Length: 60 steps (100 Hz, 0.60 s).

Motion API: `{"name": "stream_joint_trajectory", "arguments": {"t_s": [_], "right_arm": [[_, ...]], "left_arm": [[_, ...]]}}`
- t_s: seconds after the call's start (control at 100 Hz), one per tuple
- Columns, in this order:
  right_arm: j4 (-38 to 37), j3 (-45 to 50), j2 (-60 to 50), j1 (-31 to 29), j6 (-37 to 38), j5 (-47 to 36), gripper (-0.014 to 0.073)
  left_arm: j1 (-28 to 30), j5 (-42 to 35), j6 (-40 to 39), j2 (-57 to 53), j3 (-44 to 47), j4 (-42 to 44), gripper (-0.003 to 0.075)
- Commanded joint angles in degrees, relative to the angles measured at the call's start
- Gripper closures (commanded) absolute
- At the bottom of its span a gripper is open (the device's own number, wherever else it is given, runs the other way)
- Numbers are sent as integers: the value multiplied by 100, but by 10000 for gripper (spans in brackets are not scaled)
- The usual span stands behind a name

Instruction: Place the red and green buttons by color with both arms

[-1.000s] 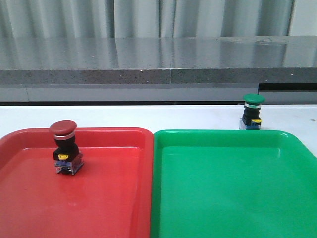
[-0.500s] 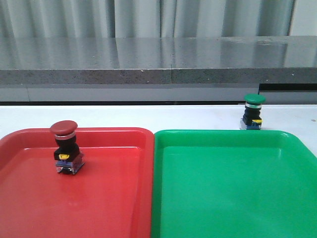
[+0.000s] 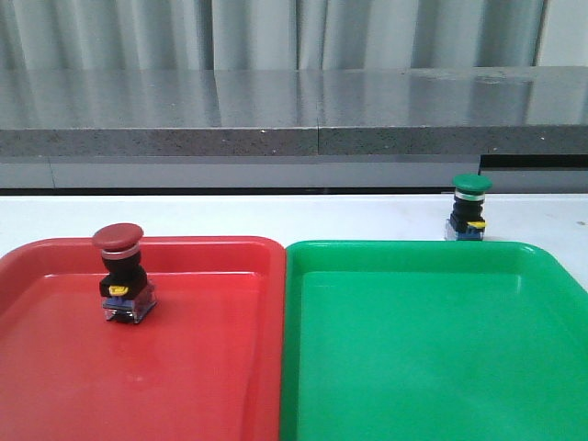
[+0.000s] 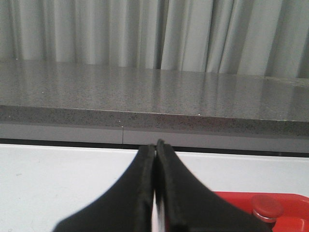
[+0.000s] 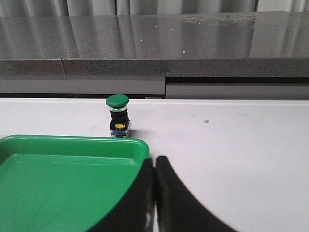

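Note:
The red button (image 3: 119,272) stands upright inside the red tray (image 3: 211,367), near its far left; its cap also shows in the left wrist view (image 4: 267,207). The green button (image 3: 469,208) stands upright on the white table just behind the green tray (image 3: 432,349); it also shows in the right wrist view (image 5: 118,115) behind the tray's corner (image 5: 72,169). Neither arm shows in the front view. My left gripper (image 4: 155,147) is shut and empty, to the left of the red tray. My right gripper (image 5: 154,162) is shut and empty, at the green tray's right edge.
The two trays lie side by side at the front of the white table (image 3: 276,216). A grey stone ledge (image 3: 294,119) and a curtain run along the back. A small dark speck (image 5: 206,121) lies on the table right of the green button.

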Motion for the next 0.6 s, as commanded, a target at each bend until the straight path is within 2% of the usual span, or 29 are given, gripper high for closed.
{"name": "stream_joint_trajectory", "arguments": {"t_s": [0.0, 0.12, 0.24, 0.59], "right_arm": [[4, -85, -126, -32, -11, -458, 660], [4, -85, -126, -32, -11, -458, 660], [4, -85, -126, -32, -11, -458, 660], [4, -85, -126, -32, -11, -458, 660]], "left_arm": [[30, -414, 12, -159, 33, 132, 739], [30, -418, 12, -331, 266, 374, 739], [30, 43, 12, -321, 255, 471, 739], [30, 43, 12, -321, 255, 448, 739]]}}
